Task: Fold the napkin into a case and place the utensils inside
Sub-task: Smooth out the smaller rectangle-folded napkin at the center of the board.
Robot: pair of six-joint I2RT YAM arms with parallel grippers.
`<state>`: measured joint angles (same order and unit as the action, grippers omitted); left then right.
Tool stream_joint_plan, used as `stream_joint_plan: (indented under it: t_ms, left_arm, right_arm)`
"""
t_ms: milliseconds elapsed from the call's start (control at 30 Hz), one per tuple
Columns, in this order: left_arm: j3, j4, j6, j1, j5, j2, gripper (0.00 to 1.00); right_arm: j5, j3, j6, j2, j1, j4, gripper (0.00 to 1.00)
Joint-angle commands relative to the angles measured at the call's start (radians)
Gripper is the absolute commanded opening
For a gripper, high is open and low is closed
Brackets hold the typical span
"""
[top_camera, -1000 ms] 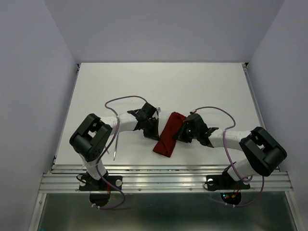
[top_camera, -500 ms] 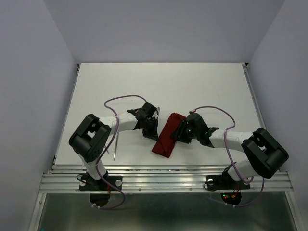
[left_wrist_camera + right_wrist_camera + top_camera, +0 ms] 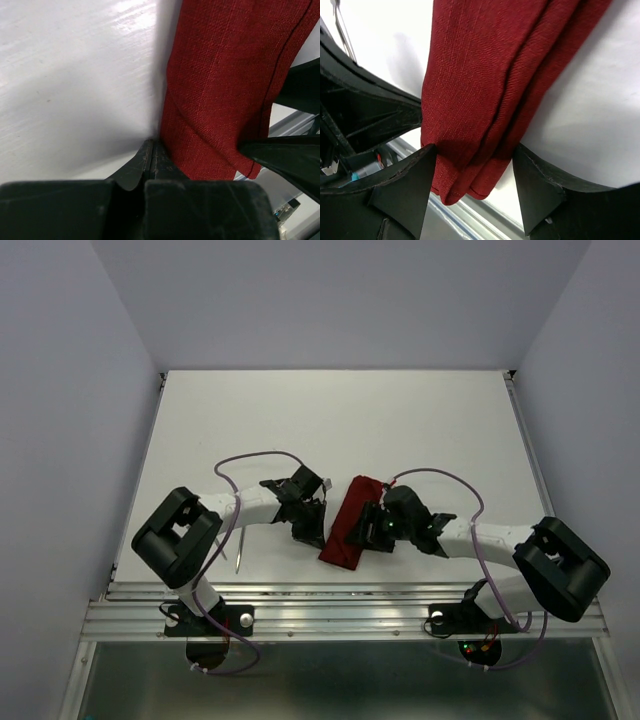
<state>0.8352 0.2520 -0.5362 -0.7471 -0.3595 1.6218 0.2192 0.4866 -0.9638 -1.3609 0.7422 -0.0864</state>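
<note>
Right hand (image 3: pixel 475 150) has opened over the last second. Its two black fingers now stand spread, one on each side of the near end of the dark red folded cloth strip (image 3: pixel 348 525), with nothing pinched. It has also slid along the strip toward 6 o'clock. Left hand (image 3: pixel 150 152) is pressed together, nothing seen between its fingers, tip touching the strip's 9 o'clock edge; that arm has drawn a little nearer the bases. The strip lies flat on the white bench (image 3: pixel 330 410) between the two hands, long axis running 1 o'clock to 7 o'clock, layered fold edges showing at its near end. It has barely shifted with the release. Two thin silver metal pieces of cutlery (image 3: pixel 240 545) lie on the bench at 9 o'clock of the strip, beyond the left arm and well apart from the cloth; the spoon is not made out. Reading: the folding looks done or nearly so, and the case keeps its shape unaided. Loading the cutlery is not yet begun.
</note>
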Motion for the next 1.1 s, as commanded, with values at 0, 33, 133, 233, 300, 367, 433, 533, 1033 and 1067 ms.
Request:
stream_joint_plan:
  t_ms: [0,33,133,233,300,367,433,533,1033,1067]
  left_arm:
    - [0.005,0.01,-0.008,-0.024,-0.016,-0.027,0.0]
    - [0.01,0.009,-0.014,-0.029,-0.016,-0.023,0.0]
    - [0.019,0.004,-0.025,-0.035,-0.015,-0.02,0.0]
    - [0.027,0.0,-0.031,-0.038,-0.013,-0.017,0.0]
    - [0.033,0.0,-0.036,-0.037,-0.01,-0.014,0.0]
    - [0.039,0.0,-0.038,-0.037,-0.01,-0.01,0.0]
    - [0.051,0.0,-0.039,-0.038,-0.009,-0.008,0.0]
    - [0.064,0.003,-0.036,-0.037,-0.007,-0.01,0.0]
    - [0.13,0.075,0.01,-0.028,0.076,-0.033,0.0]
    - [0.128,0.072,0.01,-0.028,0.071,-0.034,0.0]
  right_arm:
    - [0.012,-0.037,-0.003,-0.021,0.045,0.057,0.66]
    - [0.008,-0.039,-0.006,-0.027,0.054,0.054,0.65]
    - [-0.003,-0.051,-0.022,-0.032,0.054,0.05,0.58]
    - [-0.021,-0.068,-0.038,-0.004,0.054,0.042,0.5]
    - [-0.027,-0.071,-0.042,0.011,0.054,0.042,0.42]
    - [-0.04,-0.071,-0.049,0.017,0.054,0.045,0.34]
    - [-0.055,-0.066,-0.055,0.023,0.054,0.05,0.23]
    - [-0.086,-0.06,-0.067,0.029,0.054,0.059,0.1]
    - [-0.242,0.093,0.037,-0.119,0.0,0.068,0.01]
    - [-0.242,0.107,0.042,-0.132,0.0,0.068,0.01]
